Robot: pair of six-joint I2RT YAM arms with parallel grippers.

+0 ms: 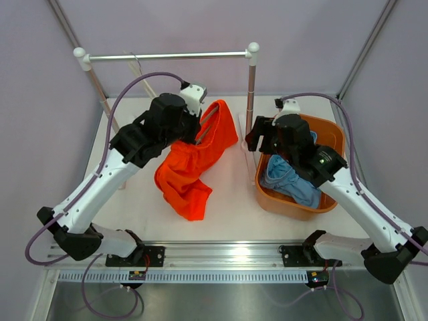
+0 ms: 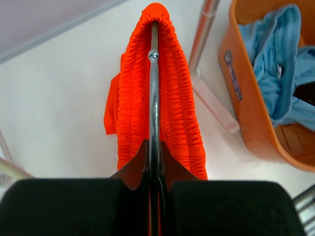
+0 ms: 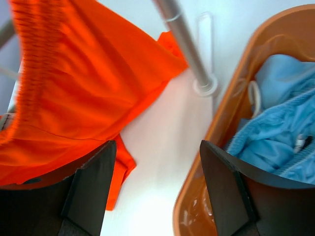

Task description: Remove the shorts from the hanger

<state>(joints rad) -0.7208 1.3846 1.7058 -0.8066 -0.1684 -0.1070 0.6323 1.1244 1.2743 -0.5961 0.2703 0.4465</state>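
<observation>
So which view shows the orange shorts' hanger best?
The left wrist view: the hanger runs up the middle as a metal bar, the orange shorts looped over its end, the left gripper shut on it. The top view shows only a short piece beside the arm; the right wrist view shows hardly any of it.

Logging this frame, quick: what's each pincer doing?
Left pincer: closed on the thin metal hanger rod inside the bright orange cloth shorts.
Right pincer: open, empty.

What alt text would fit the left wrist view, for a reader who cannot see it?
The left end effector is shut on a metal hanger that carries the gathered waistband of orange shorts, above a white table. At right, light blue shorts lie in an orange basket.
</observation>
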